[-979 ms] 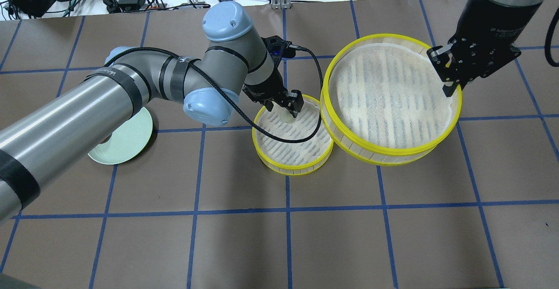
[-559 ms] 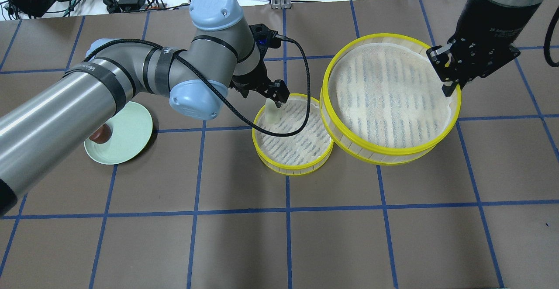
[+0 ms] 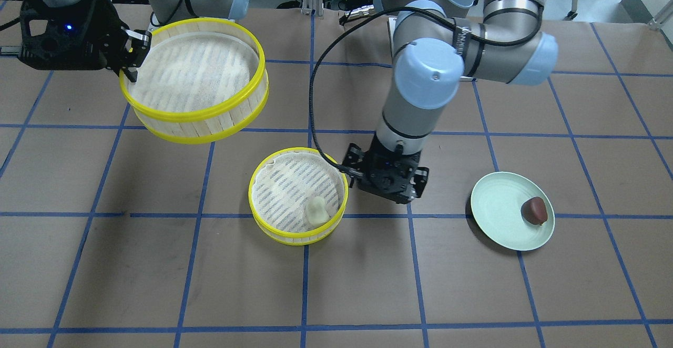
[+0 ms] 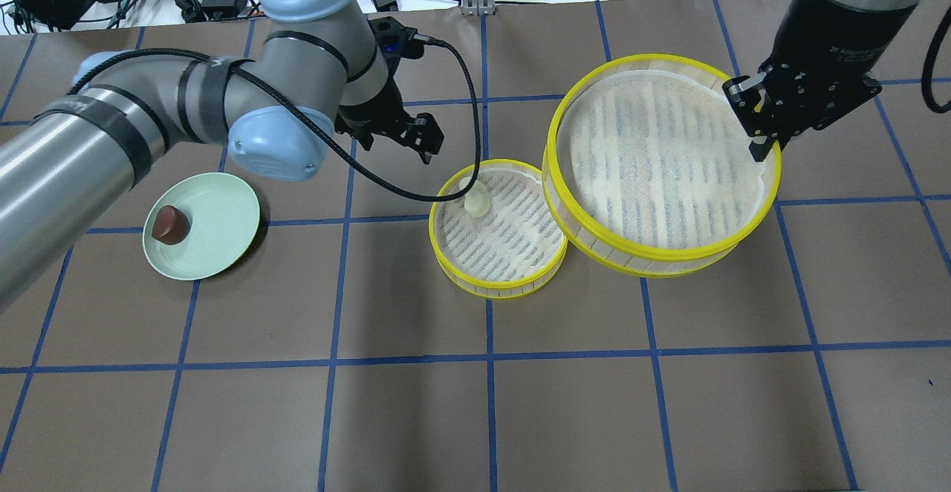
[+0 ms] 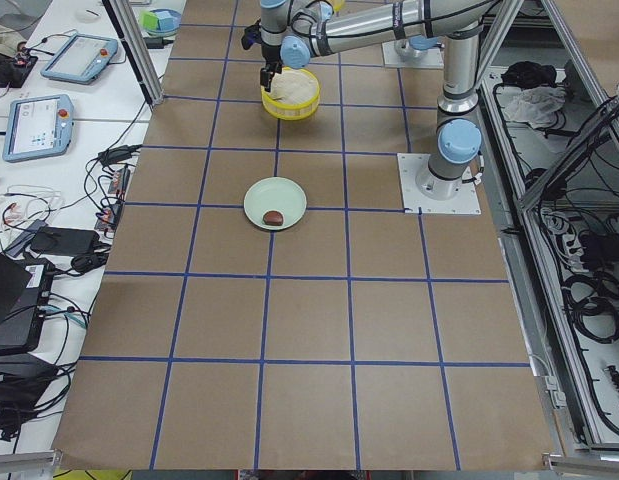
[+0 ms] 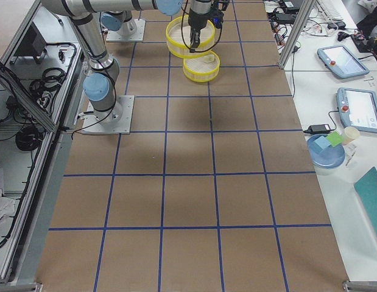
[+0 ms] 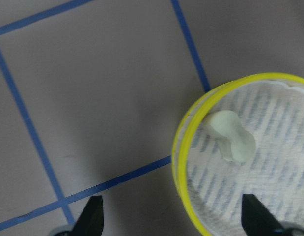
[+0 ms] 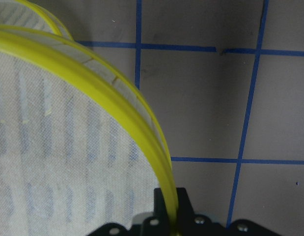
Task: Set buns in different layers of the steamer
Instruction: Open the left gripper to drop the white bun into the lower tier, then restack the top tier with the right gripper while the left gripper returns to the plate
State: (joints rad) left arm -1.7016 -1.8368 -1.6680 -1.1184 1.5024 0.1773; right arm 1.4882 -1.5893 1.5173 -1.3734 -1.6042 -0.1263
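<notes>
The cream bun (image 4: 475, 198) lies on the white mesh of the lower steamer tray (image 4: 498, 287), close against the yellow rim on the side nearest the left arm. That tray sits flat on the brown surface (image 4: 416, 418) with its blue grid lines.

The left tool (image 4: 425, 137) hangs just outside that rim, above bare surface. Its fingers are spread apart with nothing between them, and the wrist camera looks down past both fingertips at the bun below.

The right tool (image 4: 758, 135) is pinched onto the yellow rim of the second steamer tray (image 4: 654, 254), one finger inside the wall and one outside. It holds the tray up off the surface, beside the lower tray, and from overhead its edge overlaps the lower tray's rim. I see nothing on its mesh floor.

Well off to the left arm's side, the dark reddish-brown bun (image 4: 169, 224) sits on a pale green plate (image 4: 215, 224), near the plate's outer edge.
</notes>
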